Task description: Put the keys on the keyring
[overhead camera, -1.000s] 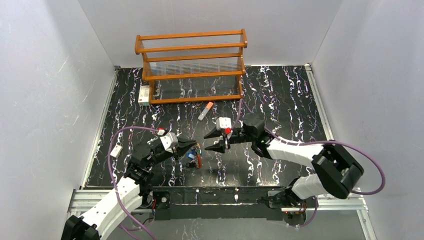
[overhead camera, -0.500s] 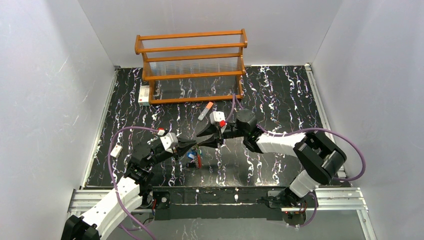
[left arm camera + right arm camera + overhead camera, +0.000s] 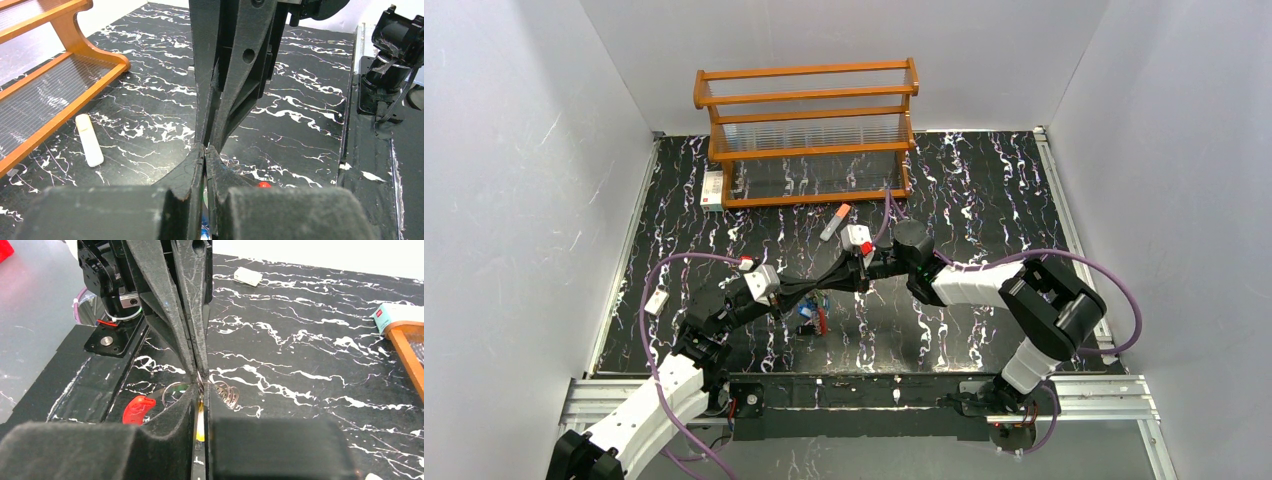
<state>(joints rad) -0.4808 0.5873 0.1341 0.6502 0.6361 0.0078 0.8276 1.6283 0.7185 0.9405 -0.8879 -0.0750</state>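
My two grippers meet tip to tip above the table's front middle. My left gripper is shut on the keyring; a green sliver and some blue show between its fingers. In the right wrist view the thin keyring loop and its red section hang by the tips, beside a small wire coil. My right gripper is closing on the keyring; a yellow piece hangs below. In the top view a blue key and the red section dangle below the tips.
A wooden rack stands at the back. A grey stick with an orange cap lies in front of it. A white and red box sits by the rack's left end. A small white tag lies at the left edge.
My right gripper was open and apart to the right. It moved left to the left gripper's tips and is closing there. The left gripper stayed put, holding the keyring.
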